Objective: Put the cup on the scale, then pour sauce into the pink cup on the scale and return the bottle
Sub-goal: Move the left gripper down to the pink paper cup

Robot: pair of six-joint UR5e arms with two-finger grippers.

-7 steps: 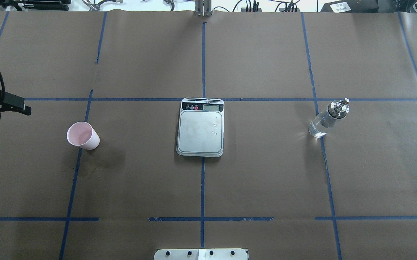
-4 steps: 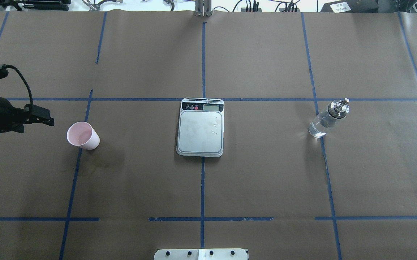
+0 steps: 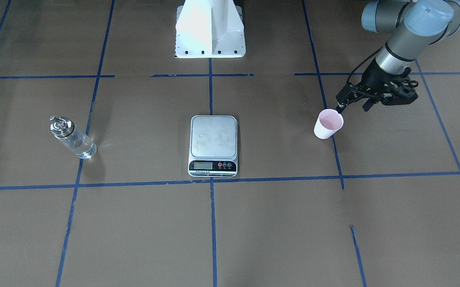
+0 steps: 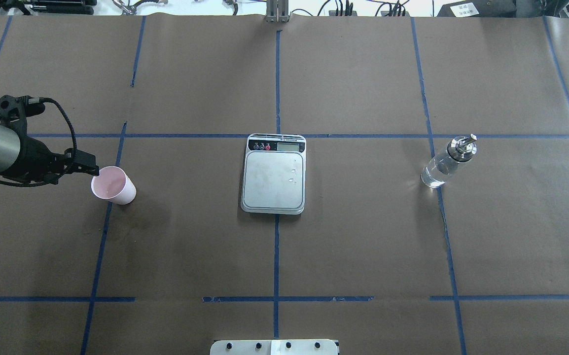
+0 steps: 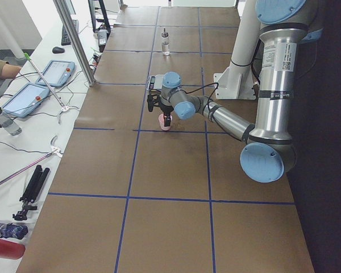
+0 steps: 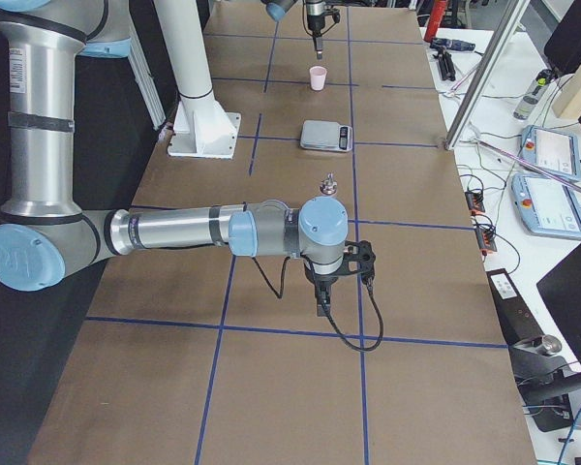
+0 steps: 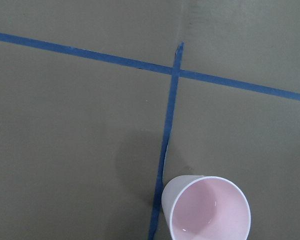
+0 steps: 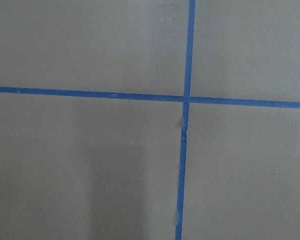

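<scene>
Left gripper (image 3: 352, 106), fingers spread and holding nothing, hovers just beside the upright cup (image 3: 328, 124), one fingertip near its rim.

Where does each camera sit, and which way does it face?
Front-facing: across the table, looking steeply down toward the robot's base; left arm at right, left gripper near the cup.
Overhead: behind the robot, looking forward-down; left arm enters left; scale central.
Exterior left: table's end; left arm near.
Exterior right: opposite end; right arm near.
Left wrist: down onto the cup; no arm shows.
Right wrist: down onto table and blue tape only.
Shared: front-facing and overhead both show cup, scale, bottle, mirrored.
</scene>
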